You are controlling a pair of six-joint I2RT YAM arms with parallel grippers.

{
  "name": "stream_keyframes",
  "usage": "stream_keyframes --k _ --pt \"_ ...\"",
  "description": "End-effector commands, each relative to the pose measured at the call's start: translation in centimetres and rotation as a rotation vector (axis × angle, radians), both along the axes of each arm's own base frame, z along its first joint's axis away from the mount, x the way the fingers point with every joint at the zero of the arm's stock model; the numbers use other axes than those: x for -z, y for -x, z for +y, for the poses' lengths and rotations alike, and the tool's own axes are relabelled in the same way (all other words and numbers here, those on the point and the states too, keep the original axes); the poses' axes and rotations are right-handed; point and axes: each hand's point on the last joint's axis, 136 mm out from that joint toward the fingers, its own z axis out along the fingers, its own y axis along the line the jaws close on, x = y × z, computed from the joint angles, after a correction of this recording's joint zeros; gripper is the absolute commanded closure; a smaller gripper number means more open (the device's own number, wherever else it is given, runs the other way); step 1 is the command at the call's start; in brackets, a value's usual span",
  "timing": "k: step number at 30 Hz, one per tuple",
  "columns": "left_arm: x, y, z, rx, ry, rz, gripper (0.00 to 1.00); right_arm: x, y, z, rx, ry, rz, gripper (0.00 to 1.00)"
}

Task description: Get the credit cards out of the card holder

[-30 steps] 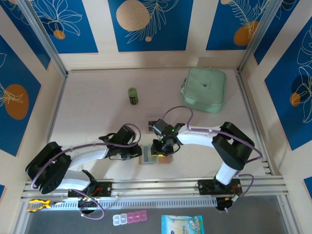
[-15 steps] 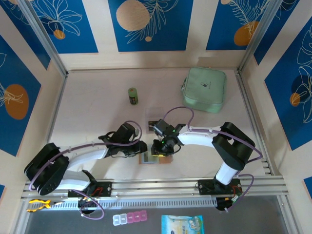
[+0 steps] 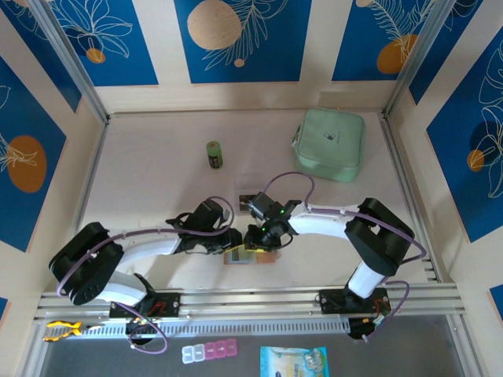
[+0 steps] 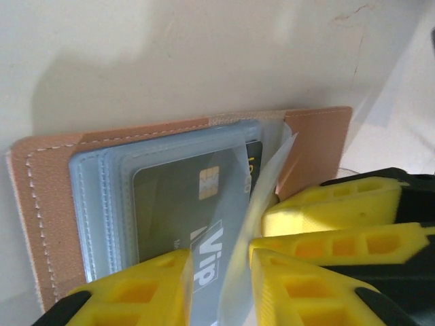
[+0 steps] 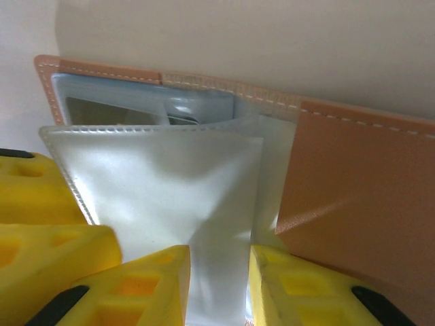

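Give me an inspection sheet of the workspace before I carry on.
Surface: pale table, no spills seen.
Job's things: holder open flat; Vip card in its pocket; another card loose behind the grippers.
Clutter: pouch, bottle, both far back.
Grippers: left gripper open over the Vip card; right gripper part open at a clear sleeve.
Cables: purple cables loop along both arms.
Surroundings: blue panels; pillbox beyond the rail.

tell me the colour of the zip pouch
The pouch is mint green, clearest in the top view.
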Motion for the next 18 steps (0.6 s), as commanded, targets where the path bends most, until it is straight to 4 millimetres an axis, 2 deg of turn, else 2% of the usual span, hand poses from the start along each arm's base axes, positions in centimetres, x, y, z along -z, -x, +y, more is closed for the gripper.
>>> stream_keyframes --k 1,6,12,18 --pt "-1.1 -0.2 -1.2 0.010 0.040 -0.009 0.72 -1.0 0.1 -0.7 0.007 0.004 -0.016 0.70" --pt "-1.7 -0.4 -1.4 0.007 0.043 -0.017 0.72 -1.9 -0.1 -1.6 0.013 0.019 -0.045 0.70" --pt "-2.1 -0.5 -2.4 0.026 0.042 -0.019 0.72 -2.0 -0.2 -3.5 0.017 0.084 -0.071 0.70" --pt "-2.5 -0.8 -4.3 0.055 0.042 -0.025 0.64 -2.3 0.0 -5.7 0.023 0.147 -0.102 0.70"
